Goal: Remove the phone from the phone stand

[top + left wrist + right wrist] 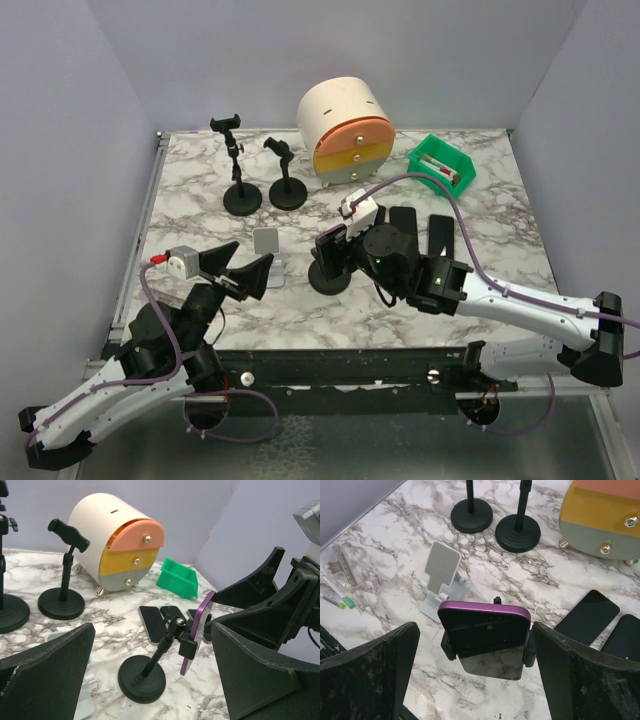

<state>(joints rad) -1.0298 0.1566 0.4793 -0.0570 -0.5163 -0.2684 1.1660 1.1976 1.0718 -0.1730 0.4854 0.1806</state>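
While our right hand (475,630) gapes wide, we see the glossy purple-rimmed phone (485,627) between its fingers (370,675), short side spanning them.

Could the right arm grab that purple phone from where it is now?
Probably yes: the right gripper is open with a finger on either side of the purple phone, and nothing else lies between. The stand grips it.

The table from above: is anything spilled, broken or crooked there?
Nothing looks spilled or broken. The only untidy bit: dark phones lie loose on the marble table beside the purple phone, which sits clamped in its stand, while two clamp stands at the back hold nothing.
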